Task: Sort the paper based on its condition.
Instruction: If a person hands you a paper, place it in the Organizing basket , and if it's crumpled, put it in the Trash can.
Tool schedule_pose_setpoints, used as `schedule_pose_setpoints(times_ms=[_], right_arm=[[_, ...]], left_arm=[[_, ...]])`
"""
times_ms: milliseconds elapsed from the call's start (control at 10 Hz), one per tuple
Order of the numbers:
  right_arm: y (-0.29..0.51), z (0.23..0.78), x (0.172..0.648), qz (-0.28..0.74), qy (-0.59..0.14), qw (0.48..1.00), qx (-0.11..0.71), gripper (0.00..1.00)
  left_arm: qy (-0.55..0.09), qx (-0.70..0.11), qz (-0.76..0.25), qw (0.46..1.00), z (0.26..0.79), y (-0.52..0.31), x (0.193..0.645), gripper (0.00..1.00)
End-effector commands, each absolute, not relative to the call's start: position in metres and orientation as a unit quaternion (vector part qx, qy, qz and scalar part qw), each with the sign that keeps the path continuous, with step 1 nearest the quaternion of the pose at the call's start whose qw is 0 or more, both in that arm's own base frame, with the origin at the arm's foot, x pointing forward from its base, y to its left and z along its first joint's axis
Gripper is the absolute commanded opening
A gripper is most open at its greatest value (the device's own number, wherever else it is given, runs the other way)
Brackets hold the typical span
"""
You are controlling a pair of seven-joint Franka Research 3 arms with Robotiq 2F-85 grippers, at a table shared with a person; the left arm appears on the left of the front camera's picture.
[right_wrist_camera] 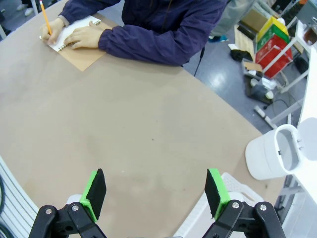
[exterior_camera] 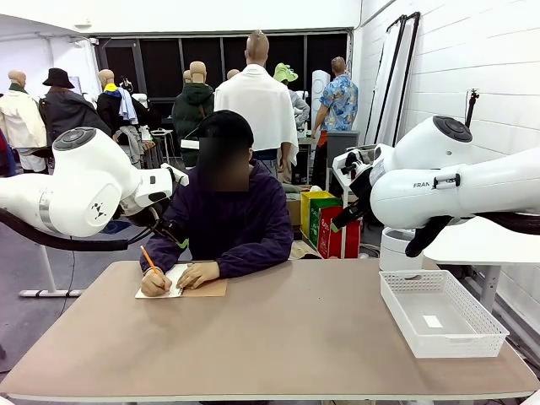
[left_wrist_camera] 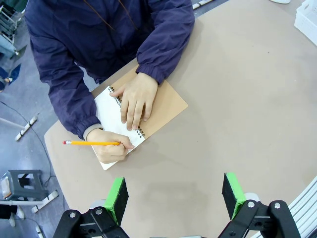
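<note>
Tan table (exterior_camera: 278, 337), person (exterior_camera: 228, 219) writing on flat white page (left_wrist_camera: 106, 111) of spiral notebook (left_wrist_camera: 168, 104), left end effector (left_wrist_camera: 174, 196) and right end effector (right_wrist_camera: 154, 191) released

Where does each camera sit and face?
Front: on the robot's side, facing across the table at the writing person; left arm and right arm at the sides.
Left wrist: above, looking down on the notebook; open left gripper below.
Right wrist: above the table, facing the person; open right gripper below.
All share the notebook.
</note>
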State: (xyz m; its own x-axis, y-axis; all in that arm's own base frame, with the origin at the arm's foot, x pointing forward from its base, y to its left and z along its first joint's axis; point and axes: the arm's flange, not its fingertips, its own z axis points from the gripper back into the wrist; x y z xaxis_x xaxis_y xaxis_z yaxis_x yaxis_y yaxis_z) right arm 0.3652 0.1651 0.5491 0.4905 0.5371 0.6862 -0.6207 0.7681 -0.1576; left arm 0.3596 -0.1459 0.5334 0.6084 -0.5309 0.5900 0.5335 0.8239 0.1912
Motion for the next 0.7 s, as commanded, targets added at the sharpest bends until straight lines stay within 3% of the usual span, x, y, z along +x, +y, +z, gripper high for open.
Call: schedule_pose_setpoints(times_ms=[0,600], right_arm=[[0.1651,0.5491,0.3649,0.336,-0.377,0.861,0.057,1.00],[0.1651,0.5491,0.3649,0.336,-0.377,0.861,0.057,1.00]], left_arm=[[-0.326,-0.003,-0.295,0.898,0.5338,-0.1455,0.3627,1.00],[-0.326,-0.003,-0.295,0.898,0.5338,-0.1455,0.3627,1.00]])
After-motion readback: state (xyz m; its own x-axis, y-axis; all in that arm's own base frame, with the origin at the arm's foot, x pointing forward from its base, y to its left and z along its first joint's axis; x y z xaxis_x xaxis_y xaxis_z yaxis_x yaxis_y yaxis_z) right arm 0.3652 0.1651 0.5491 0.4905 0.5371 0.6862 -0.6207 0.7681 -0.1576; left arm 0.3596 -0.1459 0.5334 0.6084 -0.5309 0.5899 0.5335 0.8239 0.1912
